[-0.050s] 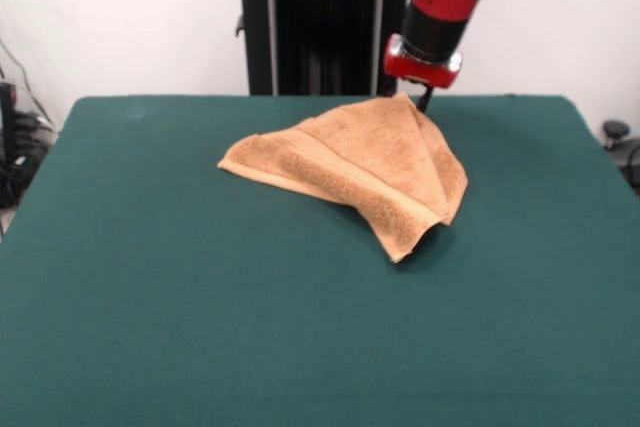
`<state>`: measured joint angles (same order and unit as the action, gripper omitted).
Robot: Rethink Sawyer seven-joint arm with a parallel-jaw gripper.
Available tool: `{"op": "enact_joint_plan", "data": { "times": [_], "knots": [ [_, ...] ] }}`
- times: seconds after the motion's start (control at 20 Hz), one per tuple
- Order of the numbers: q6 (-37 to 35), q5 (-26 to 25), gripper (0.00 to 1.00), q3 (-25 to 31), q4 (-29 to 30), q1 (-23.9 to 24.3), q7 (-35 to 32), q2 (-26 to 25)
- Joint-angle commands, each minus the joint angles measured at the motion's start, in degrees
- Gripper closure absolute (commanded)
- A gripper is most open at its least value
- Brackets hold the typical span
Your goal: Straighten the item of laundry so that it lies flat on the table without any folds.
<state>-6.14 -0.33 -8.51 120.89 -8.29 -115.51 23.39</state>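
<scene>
Felt, dark green, filled the lower half of the frame, and nothing lay on that near stretch of the table [200, 347]. Above it, around the middle of the picture and a little to the right, sat the orange-tan towel [360, 167], tented rather than flat: its lowest corner drooped toward the lower right of center, a hemmed band ran from there up and left to a corner at center-left, and the cloth rose to a peak at upper center-right. Right at that peak the gripper [425, 102] showed as a dark tip under the red wrist of the arm [440, 7] that came down from the top edge. It looked to be holding the towel's topmost corner, since the cloth hung from that point, but I could not tell whether the fingers were closed. So the towel lay below and mostly left of the gripper in the frame, its long fold running down-right, and spreading it would likely mean drawing away from that bulk.
</scene>
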Motion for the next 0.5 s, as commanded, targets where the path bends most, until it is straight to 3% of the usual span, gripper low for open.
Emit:
{"op": "enact_joint_plan", "data": {
  "times": [0.05, 0.5],
  "knots": [
    [15.8, 3.0, 1.0, 5.7, -10.2, -0.7, -12.0, -16.7],
    [13.8, 3.2, 1.0, 6.0, -10.1, -0.5, -11.5, -16.2]
  ]
}}
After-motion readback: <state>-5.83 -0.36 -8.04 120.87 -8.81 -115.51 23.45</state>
